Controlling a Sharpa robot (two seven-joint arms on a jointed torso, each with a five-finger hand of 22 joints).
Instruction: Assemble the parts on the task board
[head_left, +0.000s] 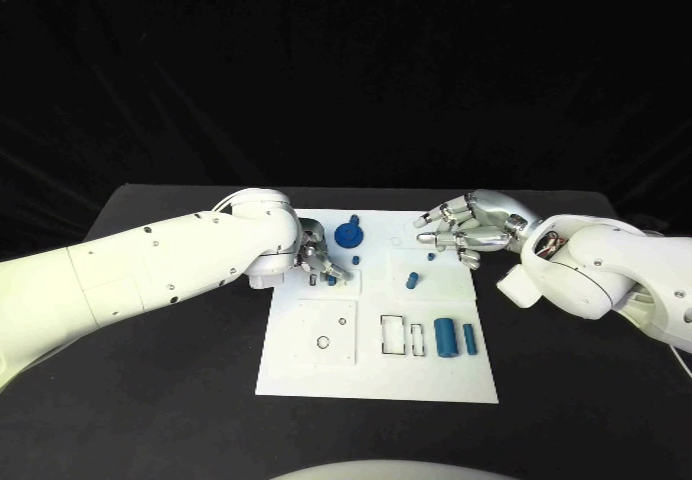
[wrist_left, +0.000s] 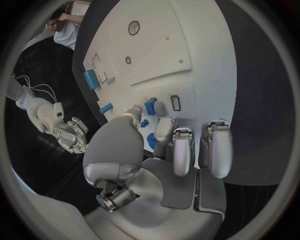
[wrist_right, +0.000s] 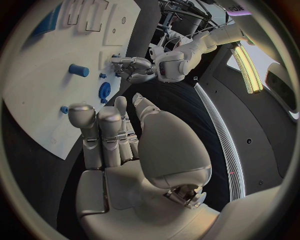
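The white task board (head_left: 310, 370) lies in the middle of the table. My left hand (head_left: 319, 262) is low over its upper left part and hovers, shut but empty, above a small blue part (wrist_left: 150, 106), right beside a small rectangular slot (wrist_left: 175, 102). My right hand (head_left: 469, 230) hovers over the board's upper right corner, fingers loosely bent and apart, holding nothing. A round blue part (head_left: 349, 236) stands near the top edge, with a small blue peg (head_left: 356, 260) just below it. Another blue part (head_left: 413, 280) sits mid-board. Two blue cylinders (head_left: 456, 338) lie at the lower right.
Rectangular outline slots (head_left: 394, 335) and a small round hole (head_left: 323, 342) mark the board's lower half. Black table (head_left: 159, 400) surrounds the board, with open room on both sides and in front. My left forearm (head_left: 144, 265) crosses the table's left side.
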